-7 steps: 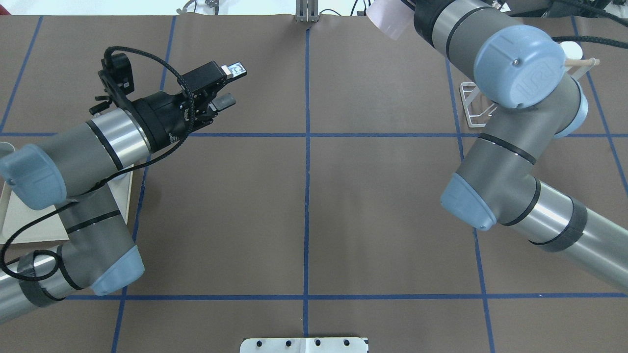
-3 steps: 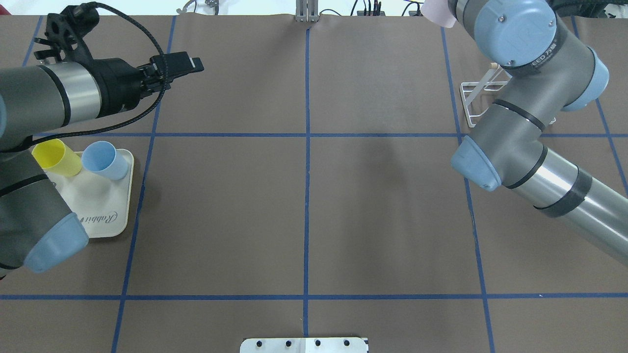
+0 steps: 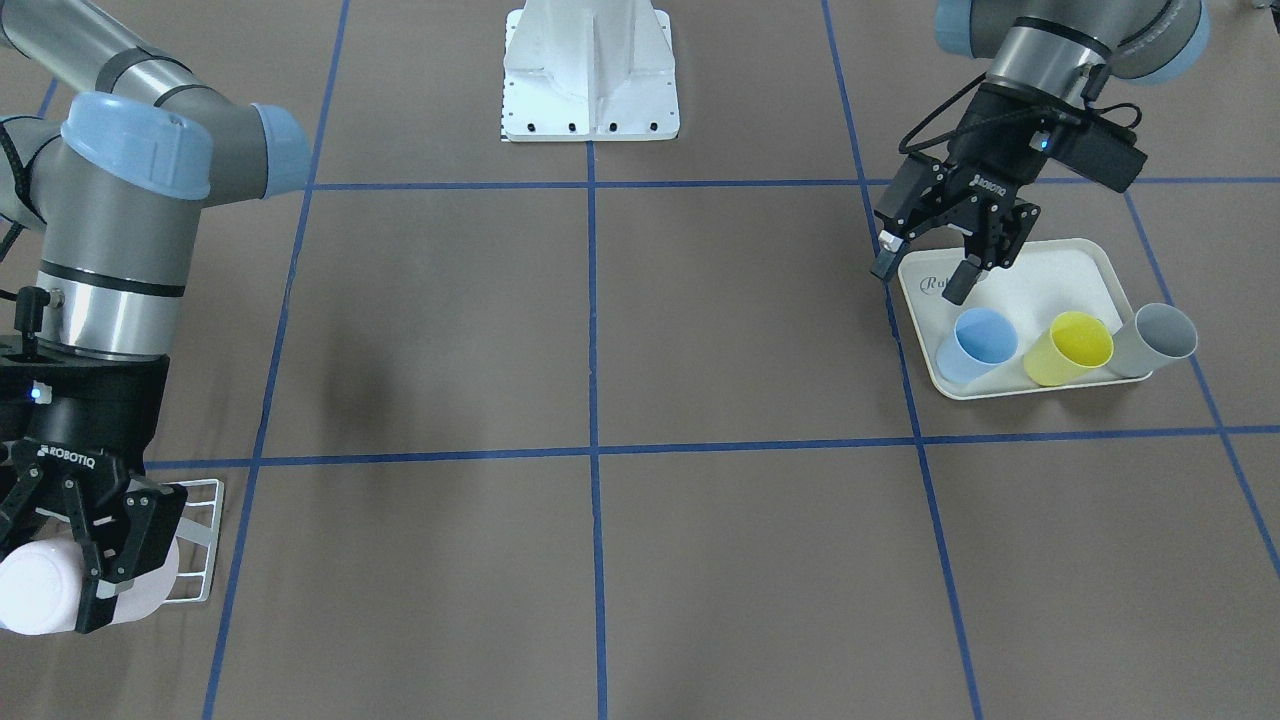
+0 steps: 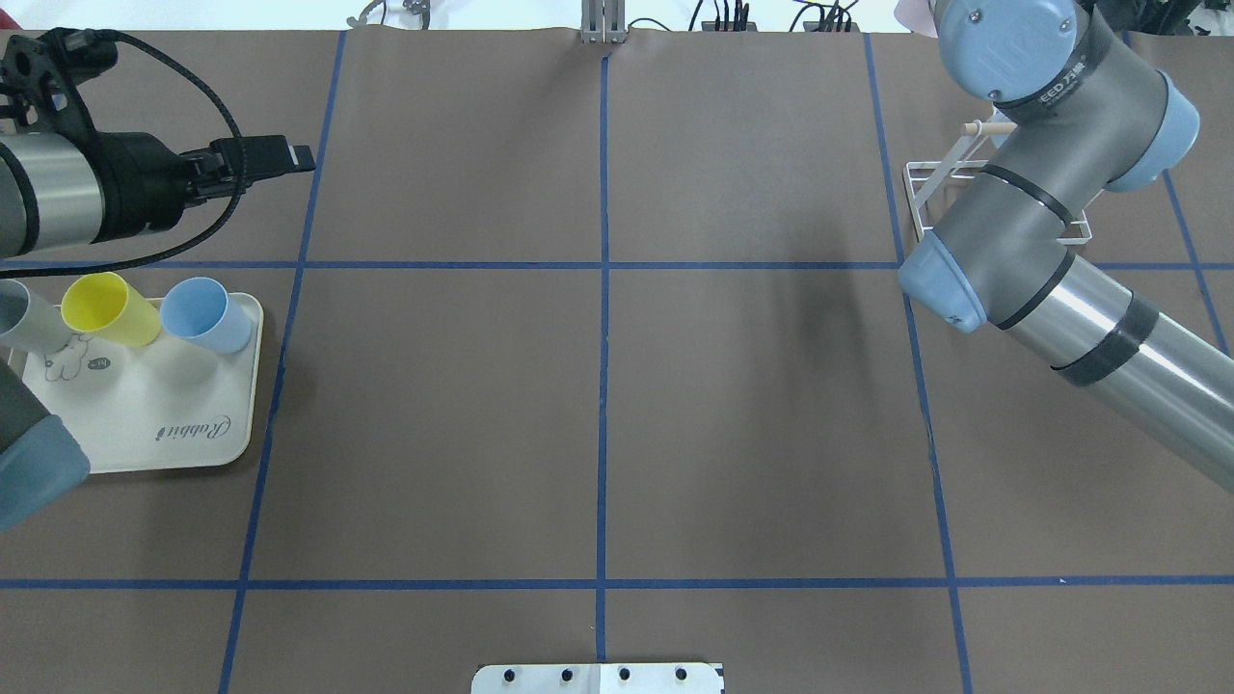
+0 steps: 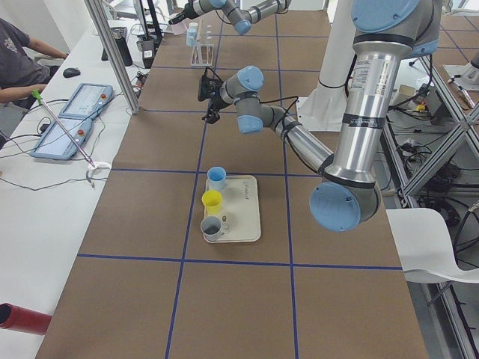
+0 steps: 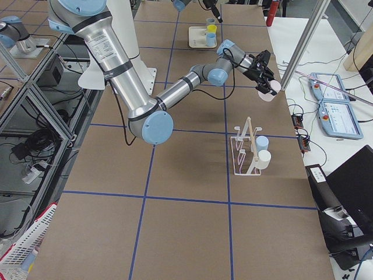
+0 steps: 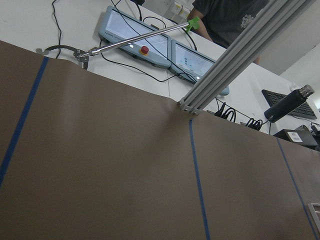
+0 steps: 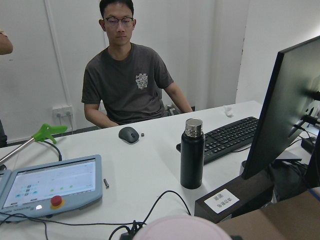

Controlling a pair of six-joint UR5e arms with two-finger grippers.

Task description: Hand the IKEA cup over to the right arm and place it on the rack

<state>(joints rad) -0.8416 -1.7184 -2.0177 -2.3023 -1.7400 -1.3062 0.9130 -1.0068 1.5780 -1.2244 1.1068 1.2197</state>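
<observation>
ROBOTIQ-marked right end effector (image 3: pixel 60 590) is gripping a pink cup (image 3: pixel 35 592); left end effector (image 3: pixel 925 275) is hanging open. "Rabbit" tray (image 3: pixel 1060 270) is holding blue cup (image 3: pixel 985 340), yellow cup (image 3: pixel 1075 348), grey cup (image 3: pixel 1160 335).

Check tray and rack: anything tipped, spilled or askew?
Nothing stands out. Blue cup, yellow cup and grey cup stand upright on the tray. The rack sits upright; the right gripper holds the pink cup.

Overhead, the right arm (image 4: pixel 1012 212) hides much of the rack (image 4: pixel 930 193) and the pink cup (image 4: pixel 911 12).
</observation>
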